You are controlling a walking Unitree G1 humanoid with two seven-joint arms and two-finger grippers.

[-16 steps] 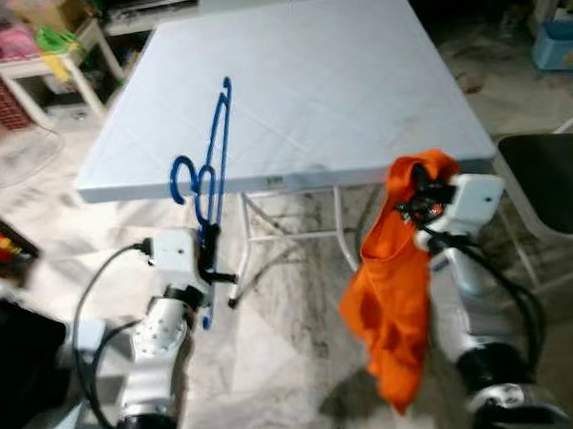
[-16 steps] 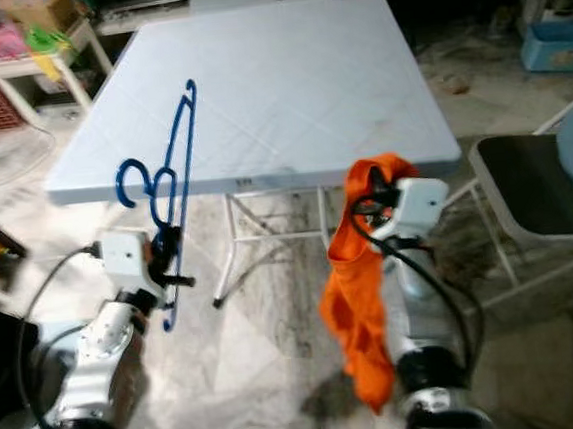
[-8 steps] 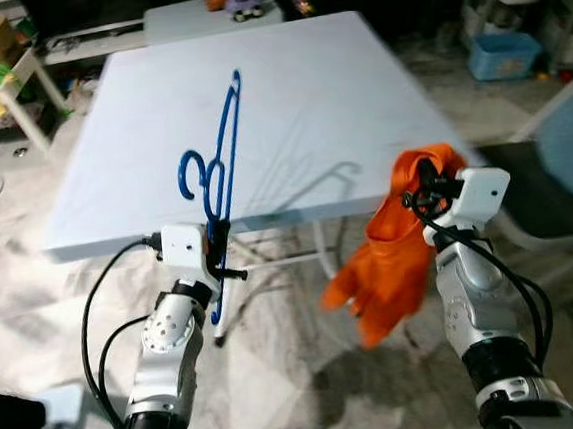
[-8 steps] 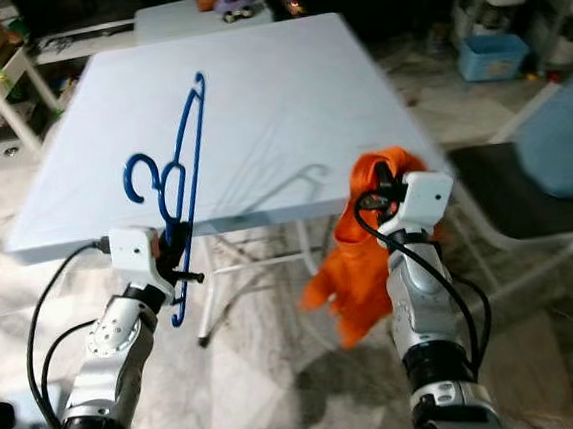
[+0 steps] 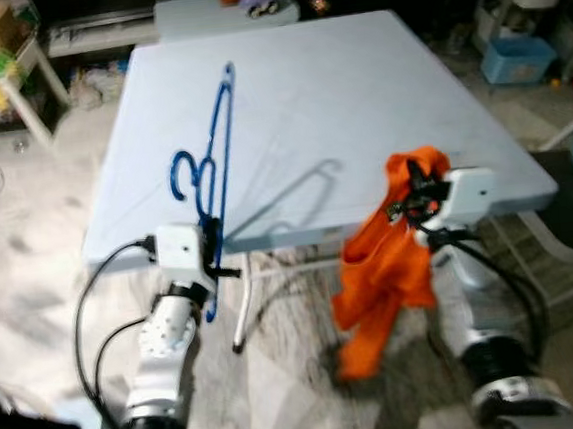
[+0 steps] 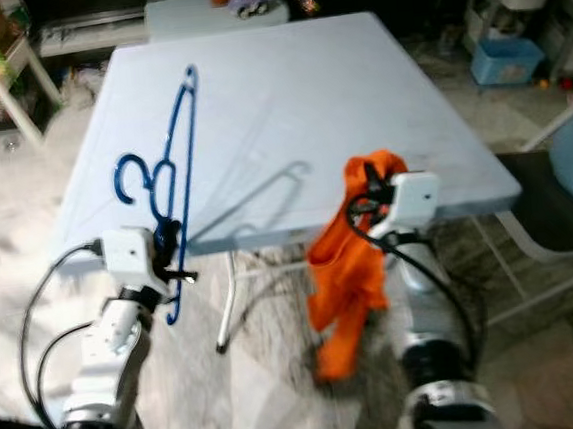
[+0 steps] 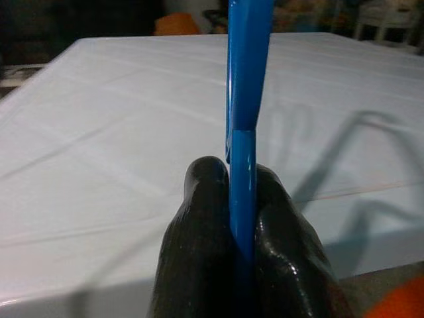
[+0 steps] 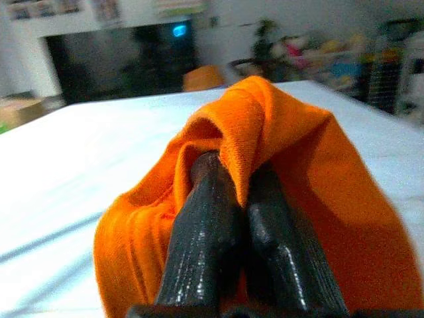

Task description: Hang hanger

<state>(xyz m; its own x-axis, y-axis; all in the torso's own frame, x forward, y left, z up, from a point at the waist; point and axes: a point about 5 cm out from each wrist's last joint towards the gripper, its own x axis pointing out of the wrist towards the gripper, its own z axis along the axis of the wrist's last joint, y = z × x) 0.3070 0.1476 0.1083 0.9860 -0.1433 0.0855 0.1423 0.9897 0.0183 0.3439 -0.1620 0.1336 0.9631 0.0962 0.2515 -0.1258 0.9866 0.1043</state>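
Left gripper (image 7: 242, 199) fingers pinch the blue hanger (image 5: 214, 161), upright at the tabletop's (image 5: 357, 98) near-left edge. Right gripper (image 8: 242, 192) fingers pinch an orange cloth (image 5: 376, 267) hanging at the near-right edge.

Glossy smooth blue plastic hanger (image 5: 212, 161), soft matt orange knit cloth (image 5: 381, 266) with a fine ribbed weave, shiny black rubbery fingers (image 7: 199, 245) beside the hanger, matt pale-blue table (image 5: 356, 88) faintly creased, silver metal arms (image 5: 163, 356) below the table edge
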